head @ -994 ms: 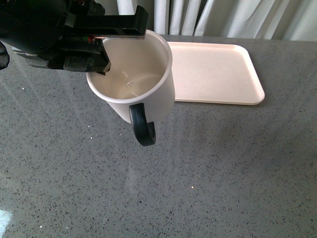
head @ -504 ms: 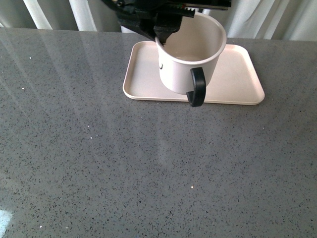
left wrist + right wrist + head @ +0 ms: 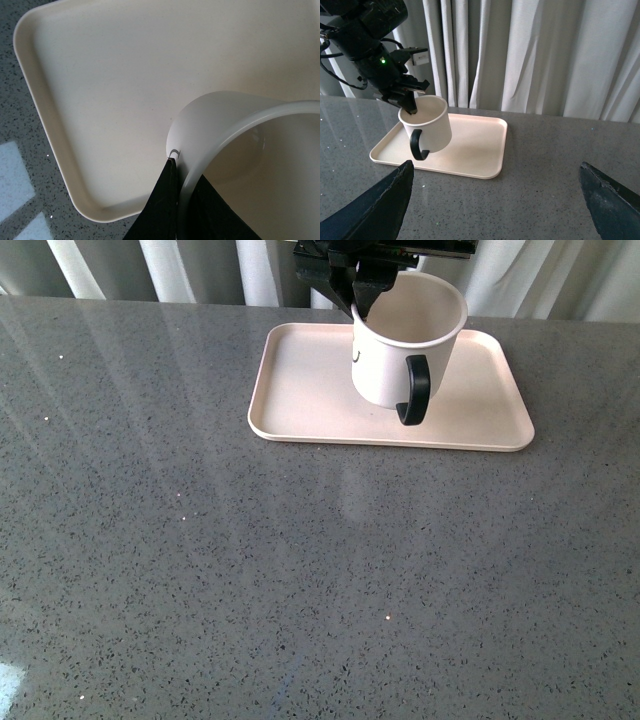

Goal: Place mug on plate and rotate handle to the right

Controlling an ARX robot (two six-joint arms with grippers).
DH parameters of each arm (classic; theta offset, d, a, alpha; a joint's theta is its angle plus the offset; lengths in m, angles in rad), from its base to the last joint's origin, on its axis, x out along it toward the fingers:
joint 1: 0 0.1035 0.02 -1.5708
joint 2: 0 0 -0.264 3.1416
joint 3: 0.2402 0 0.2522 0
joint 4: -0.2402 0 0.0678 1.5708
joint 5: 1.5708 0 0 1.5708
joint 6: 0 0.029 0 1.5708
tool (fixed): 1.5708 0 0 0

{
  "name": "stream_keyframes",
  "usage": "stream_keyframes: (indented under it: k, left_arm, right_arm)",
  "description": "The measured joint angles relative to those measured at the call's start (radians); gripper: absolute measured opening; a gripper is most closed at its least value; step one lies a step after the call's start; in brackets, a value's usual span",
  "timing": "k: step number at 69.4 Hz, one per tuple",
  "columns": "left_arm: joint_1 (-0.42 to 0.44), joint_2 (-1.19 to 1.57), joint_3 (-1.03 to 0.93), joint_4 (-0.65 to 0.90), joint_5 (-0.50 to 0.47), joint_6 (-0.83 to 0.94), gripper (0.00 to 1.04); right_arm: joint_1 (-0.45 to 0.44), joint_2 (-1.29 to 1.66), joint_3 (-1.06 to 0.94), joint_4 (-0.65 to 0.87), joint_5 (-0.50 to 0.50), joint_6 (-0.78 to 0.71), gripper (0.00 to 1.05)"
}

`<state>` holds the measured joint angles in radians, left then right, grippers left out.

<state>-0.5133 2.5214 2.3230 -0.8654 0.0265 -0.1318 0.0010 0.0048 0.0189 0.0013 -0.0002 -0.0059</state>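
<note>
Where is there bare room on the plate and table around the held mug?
On the plate, the left part, between rim and mug, is bare; a narrower strip lies right of the handle. The table in front of the plate is open. Crowded: the mug's far-left rim, where the left gripper pinches it.

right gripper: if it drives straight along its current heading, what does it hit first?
Probably the grey tabletop, near the rim of the plate; nothing stands between the open right gripper and it. Depth is unclear, so it might clip the plate instead. The mug is off that line.
</note>
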Motion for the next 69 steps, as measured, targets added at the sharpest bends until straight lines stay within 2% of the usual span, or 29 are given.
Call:
stream_keyframes:
  k: [24, 52, 69]
  left_arm:
    - [0.045, 0.250, 0.383, -0.195, -0.001, 0.006, 0.02]
    - [0.063, 0.237, 0.319, -0.151, 0.009, -0.005, 0.02]
    - [0.063, 0.201, 0.194, -0.089, 0.013, -0.014, 0.43]
  right_arm:
    - [0.000, 0.000, 0.000, 0.000, 0.000, 0.000, 0.96]
    - [0.000, 0.000, 0.000, 0.000, 0.000, 0.000, 0.96]
    - [0.000, 0.000, 0.000, 0.000, 0.000, 0.000, 0.96]
